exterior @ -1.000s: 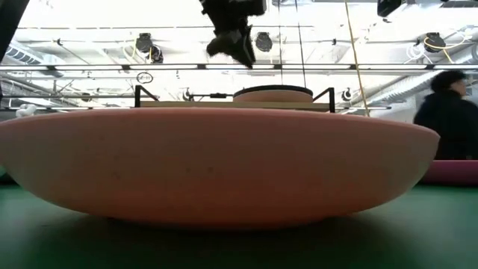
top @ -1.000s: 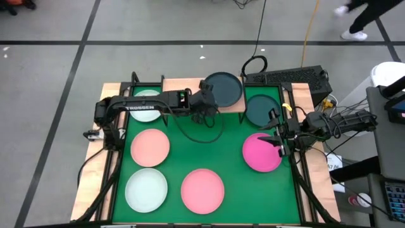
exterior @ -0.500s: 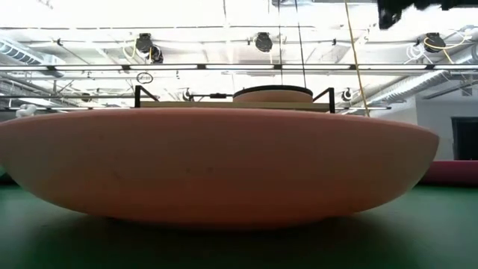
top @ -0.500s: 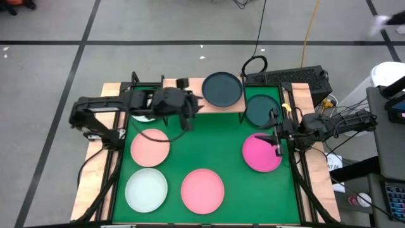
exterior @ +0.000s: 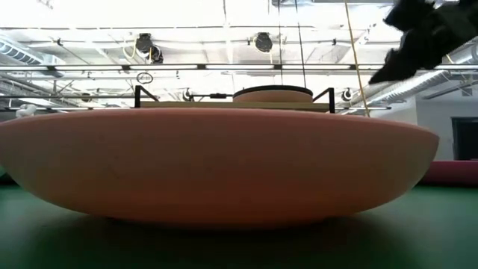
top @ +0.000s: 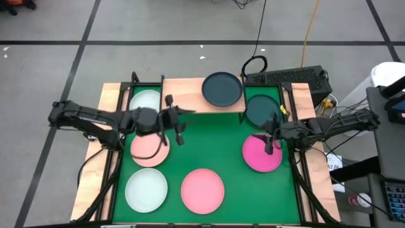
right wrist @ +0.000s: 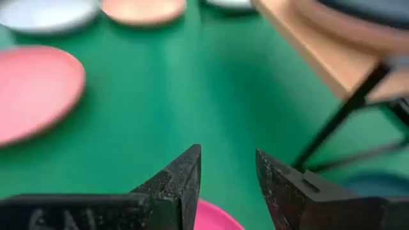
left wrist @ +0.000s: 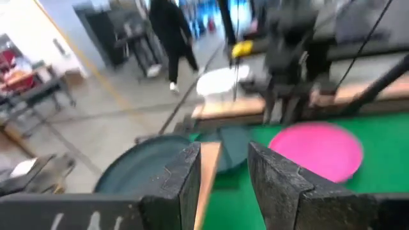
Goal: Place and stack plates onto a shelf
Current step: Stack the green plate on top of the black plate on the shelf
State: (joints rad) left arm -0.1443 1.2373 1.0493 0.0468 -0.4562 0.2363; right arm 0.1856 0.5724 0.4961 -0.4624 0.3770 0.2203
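**A:** What has changed in the last second?

**B:** The left gripper [top: 179, 135] has drawn back from the low wooden shelf on thin black legs [top: 183, 95]. It was beside the round dark teal plate [top: 222, 89] on the shelf's right end; now it hangs over the green-matted surface [top: 209, 145], just beside the salmon pink round plate [top: 149, 149]. Its fingers [left wrist: 185, 182] stand slightly apart with nothing between them.

**A:** So that teal plate is delivered?

**B:** I judge so. It lies flat on the board, with no gripper near it. The left half of the shelf is bare.

**A:** And the right gripper [top: 271, 147]?

**B:** It has come down over the far edge of the magenta round plate [top: 262, 154]. Its fingers [right wrist: 182, 182] are a little open and empty, with the plate's rim just showing between them in the right wrist view.

**A:** What is left?

**B:** Plenty. A second dark teal plate [top: 262, 109] lies on the surface beside the shelf's right end, a pale mint-white plate [top: 146, 101] at the far left, another pale mint-white plate [top: 146, 191] at the near left and a pink plate [top: 202, 189] near the front. The magenta plate looks likely to be lifted next, though I cannot be sure.
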